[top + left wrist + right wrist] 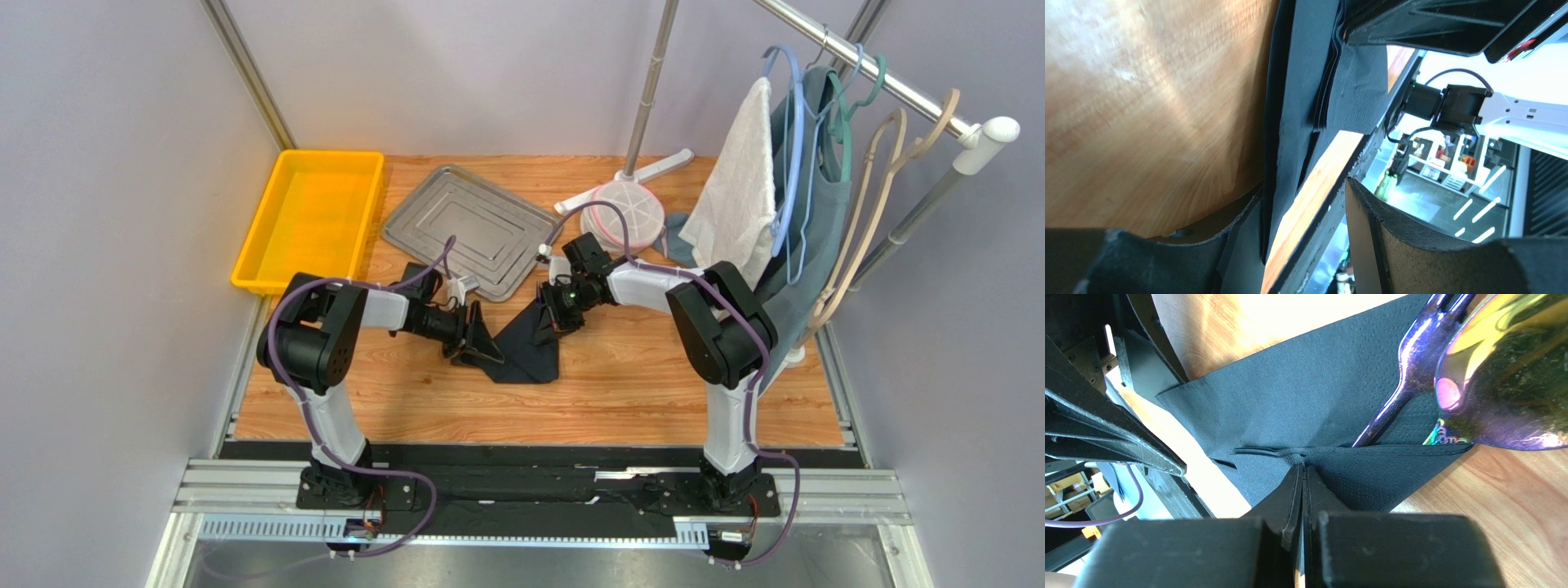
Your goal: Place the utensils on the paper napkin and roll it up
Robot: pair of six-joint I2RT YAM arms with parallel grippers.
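Right gripper (pixel 1303 473) pinches the paper napkin (pixel 1309 398) over fork (pixel 1396 395) and spoon (pixel 1511 373); left gripper (pixel 474 338), jaws apart astride its edge, should clamp squarely.

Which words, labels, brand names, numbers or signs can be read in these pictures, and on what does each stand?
None can be read.
The white arm link in the left wrist view carries small dark marks, too small to read.
The black paper napkin and the grey metal tray bear no print.
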